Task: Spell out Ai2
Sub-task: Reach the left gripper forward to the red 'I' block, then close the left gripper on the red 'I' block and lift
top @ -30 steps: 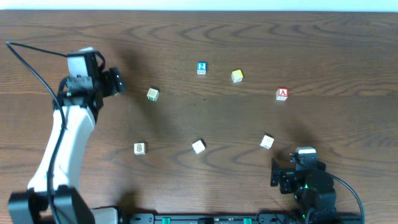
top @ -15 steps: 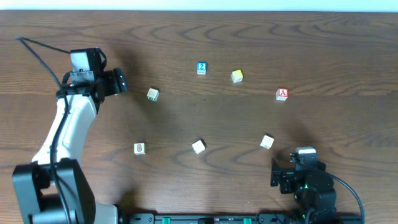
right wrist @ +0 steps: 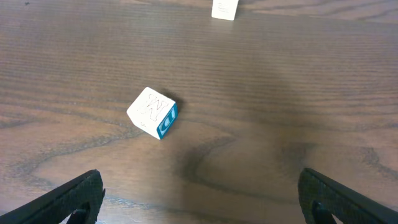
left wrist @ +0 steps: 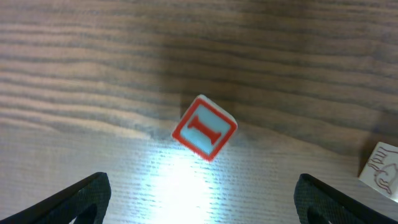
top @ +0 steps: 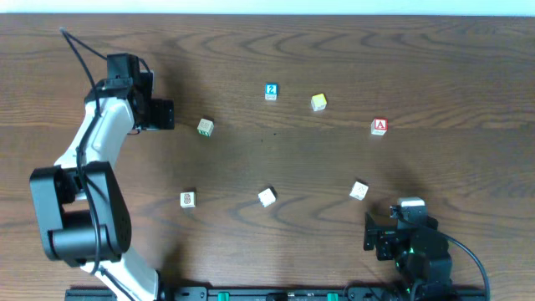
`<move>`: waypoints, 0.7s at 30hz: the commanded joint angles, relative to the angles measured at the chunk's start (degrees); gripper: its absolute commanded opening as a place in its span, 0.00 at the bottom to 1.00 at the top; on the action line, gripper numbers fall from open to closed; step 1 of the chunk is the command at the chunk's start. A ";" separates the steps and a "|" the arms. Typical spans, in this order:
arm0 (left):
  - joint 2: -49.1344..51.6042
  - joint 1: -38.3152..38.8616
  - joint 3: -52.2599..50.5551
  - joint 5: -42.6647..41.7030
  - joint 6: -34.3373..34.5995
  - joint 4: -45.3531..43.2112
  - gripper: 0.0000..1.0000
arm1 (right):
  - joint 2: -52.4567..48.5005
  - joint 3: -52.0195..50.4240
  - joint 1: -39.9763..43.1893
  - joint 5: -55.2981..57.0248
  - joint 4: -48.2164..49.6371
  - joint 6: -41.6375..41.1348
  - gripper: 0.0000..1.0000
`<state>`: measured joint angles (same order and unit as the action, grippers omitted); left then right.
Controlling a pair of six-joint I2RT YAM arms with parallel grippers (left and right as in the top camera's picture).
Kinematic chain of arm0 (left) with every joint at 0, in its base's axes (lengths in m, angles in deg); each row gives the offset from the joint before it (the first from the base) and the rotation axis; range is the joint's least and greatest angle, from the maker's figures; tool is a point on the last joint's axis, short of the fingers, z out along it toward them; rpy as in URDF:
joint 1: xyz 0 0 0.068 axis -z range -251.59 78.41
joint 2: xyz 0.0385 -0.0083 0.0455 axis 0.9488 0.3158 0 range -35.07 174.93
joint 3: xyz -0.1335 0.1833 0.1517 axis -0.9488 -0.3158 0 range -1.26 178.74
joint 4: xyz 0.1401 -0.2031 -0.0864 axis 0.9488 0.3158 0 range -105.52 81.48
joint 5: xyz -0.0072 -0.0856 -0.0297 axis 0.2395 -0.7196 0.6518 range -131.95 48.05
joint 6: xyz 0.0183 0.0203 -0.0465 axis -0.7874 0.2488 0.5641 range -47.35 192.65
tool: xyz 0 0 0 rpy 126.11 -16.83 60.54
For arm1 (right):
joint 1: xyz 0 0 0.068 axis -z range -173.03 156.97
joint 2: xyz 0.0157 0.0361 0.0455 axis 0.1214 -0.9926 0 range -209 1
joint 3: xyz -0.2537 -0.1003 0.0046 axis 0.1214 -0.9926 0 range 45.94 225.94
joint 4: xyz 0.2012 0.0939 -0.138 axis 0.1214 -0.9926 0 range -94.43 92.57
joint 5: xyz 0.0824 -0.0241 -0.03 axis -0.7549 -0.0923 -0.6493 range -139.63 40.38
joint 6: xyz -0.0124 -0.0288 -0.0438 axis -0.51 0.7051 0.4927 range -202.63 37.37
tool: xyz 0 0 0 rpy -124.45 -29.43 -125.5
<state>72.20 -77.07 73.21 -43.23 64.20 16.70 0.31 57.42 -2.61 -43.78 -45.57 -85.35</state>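
Observation:
The "I" cube (left wrist: 204,127), white with a red frame and a red letter, lies on the wood just ahead of my open left gripper (left wrist: 200,186). In the overhead view this cube (top: 205,126) is hidden under the left gripper (top: 170,114). The blue-framed "2" cube (top: 270,91) is at the back middle. The red-framed "A" cube (top: 379,126) is to the right. My right gripper (right wrist: 200,180) is open and empty near the front edge (top: 401,221).
A yellow-topped cube (top: 318,102) stands right of the "2". Plain cream cubes lie at front left (top: 187,199), centre (top: 267,196) and right (top: 358,191). A cube with a blue-framed side (right wrist: 153,112) lies ahead of the right gripper. Another cube (left wrist: 380,167) shows at the left wrist view's edge.
The left arm has swung, carrying its open gripper a little to the right, closer to the "I" cube. The right arm and all cubes have not moved.

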 commanded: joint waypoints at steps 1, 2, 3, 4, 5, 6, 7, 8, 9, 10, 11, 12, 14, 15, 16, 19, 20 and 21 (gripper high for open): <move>2.93 -0.09 3.28 0.15 -5.09 1.01 0.96 | 0.37 -0.72 0.42 -0.09 -0.11 0.66 0.99; 3.54 -0.09 3.72 0.20 -6.14 0.98 0.96 | 0.37 -0.72 0.42 -0.07 -0.11 0.68 0.99; 4.13 -0.09 4.17 0.15 -6.91 1.11 0.96 | 0.37 -0.72 0.42 -0.07 -0.11 0.66 0.99; 4.83 -0.09 4.66 0.11 -7.08 1.46 0.96 | 0.37 -0.72 0.42 -0.07 -0.11 0.66 0.99; 5.38 -0.09 5.03 -0.35 -7.85 2.01 0.96 | 0.37 -0.72 0.42 -0.07 -0.11 0.66 0.99; 5.95 -0.11 5.25 -0.70 -8.68 2.51 0.98 | 0.37 -0.72 0.42 -0.07 -0.11 0.66 0.99; 6.45 -0.13 5.27 -0.70 -9.09 2.58 1.00 | 0.37 -0.72 0.42 -0.07 -0.13 0.66 0.99; 6.86 -0.15 5.27 -0.70 -9.53 2.67 1.00 | 0.37 -0.72 0.42 -0.07 -0.11 0.66 0.99; 7.45 -0.15 5.27 -0.70 -10.08 2.67 0.93 | 0.37 -0.72 0.42 -0.07 -0.11 0.66 0.99; 7.85 -0.15 5.27 -0.70 -10.51 2.67 0.91 | 0.37 -0.72 0.42 -0.07 -0.11 0.66 0.99; 8.26 -0.15 5.27 -0.70 -10.91 2.67 0.89 | 0.37 -0.72 0.42 -0.07 -0.11 0.66 0.99; 8.63 -0.15 5.27 -0.70 -10.88 2.67 0.88 | 0.37 -0.72 0.42 -0.07 -0.13 0.66 0.99; 9.51 -0.15 5.29 -0.72 -11.37 2.67 0.85 | 0.37 -0.72 0.42 -0.07 -0.11 0.66 0.99; 9.84 -0.15 5.29 -0.72 -11.93 2.64 0.83 | 0.37 -0.72 0.42 -0.07 -0.11 0.66 0.99; 10.16 -0.15 5.31 -0.70 -12.41 2.60 0.82 | 0.37 -0.72 0.42 -0.09 -0.13 0.66 0.99; 10.47 -0.15 5.31 -0.68 -13.51 1.97 0.79 | 0.37 -0.72 0.42 -0.07 -0.11 0.66 0.99; 10.47 -0.17 5.31 -0.70 -13.51 1.57 0.78 | 0.37 -0.72 0.42 -0.07 -0.11 0.66 0.99; 10.47 -0.17 5.31 -0.72 -13.51 1.14 0.78 | 0.37 -0.72 0.42 -0.07 -0.11 0.66 0.99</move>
<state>81.95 -77.07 77.48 -43.49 52.42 18.34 0.31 57.42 -2.61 -43.78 -45.59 -85.35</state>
